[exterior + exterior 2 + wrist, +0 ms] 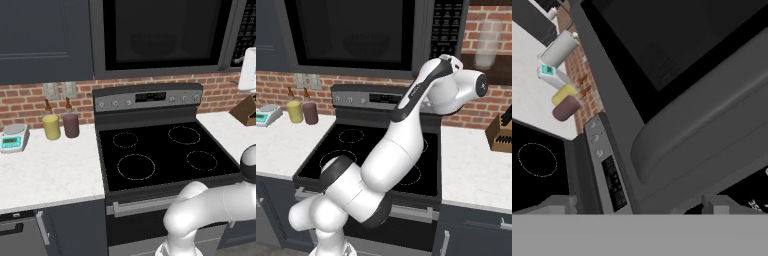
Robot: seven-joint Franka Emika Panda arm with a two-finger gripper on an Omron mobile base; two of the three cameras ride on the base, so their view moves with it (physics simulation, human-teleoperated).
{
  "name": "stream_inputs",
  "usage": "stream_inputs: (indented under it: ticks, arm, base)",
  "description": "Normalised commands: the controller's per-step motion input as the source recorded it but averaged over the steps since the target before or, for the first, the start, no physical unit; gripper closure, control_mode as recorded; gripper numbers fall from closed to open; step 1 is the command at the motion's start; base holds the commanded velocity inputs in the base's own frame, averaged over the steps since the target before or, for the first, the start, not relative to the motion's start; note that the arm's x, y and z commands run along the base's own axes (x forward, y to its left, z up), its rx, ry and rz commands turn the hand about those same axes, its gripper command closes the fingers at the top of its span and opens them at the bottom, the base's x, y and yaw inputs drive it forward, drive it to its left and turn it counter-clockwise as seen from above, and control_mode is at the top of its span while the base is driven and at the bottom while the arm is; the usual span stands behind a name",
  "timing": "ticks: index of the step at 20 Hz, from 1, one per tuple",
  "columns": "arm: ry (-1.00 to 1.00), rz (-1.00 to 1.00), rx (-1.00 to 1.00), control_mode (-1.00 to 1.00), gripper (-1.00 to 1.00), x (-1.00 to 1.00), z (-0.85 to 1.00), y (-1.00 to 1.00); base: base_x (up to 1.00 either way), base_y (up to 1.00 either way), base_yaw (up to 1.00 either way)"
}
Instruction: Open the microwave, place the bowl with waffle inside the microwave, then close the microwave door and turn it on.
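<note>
Here, microwave door [677, 65] just beyond spread gripper [637, 202].

The microwave [165, 37] hangs above the stove [160, 150], two bottles [61, 125] on the counter [50, 170] left

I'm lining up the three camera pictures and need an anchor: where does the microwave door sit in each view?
Left base view: microwave door spans the top centre, closed, above the stove.
Right base view: it spans the top left to centre, beside the keypad.
Hand view: rolled sideways, its window fills the upper right, handle running diagonally below.
Shared landmark: the yellow bottle on the counter left of the stove.
</note>
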Motion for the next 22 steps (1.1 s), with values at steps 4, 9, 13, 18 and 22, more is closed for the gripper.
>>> stream_inputs:
  ticks: [4,9,13,18,22]
  arm:
    - [0.0,0.0,0.0,-1.0,-1.0,0.11,-0.02,-0.1]
    - [0.0,0.0,0.0,-1.0,-1.0,0.14,-0.09,-0.03]
    - [0.0,0.0,0.0,-1.0,-1.0,0.17,-0.11,-0.01]
    - [0.0,0.0,0.0,-1.0,-1.0,0.19,-0.09,0.0]
    - [0.0,0.0,0.0,-1.0,-1.0,0.03,-0.25,0.0]
  base:
    - [0.0,0.0,0.0]
    - [0.0,0.0,0.0]
    - [0.0,0.0,0.0]
    - [0.0,0.0,0.0]
    - [0.0,0.0,0.0]
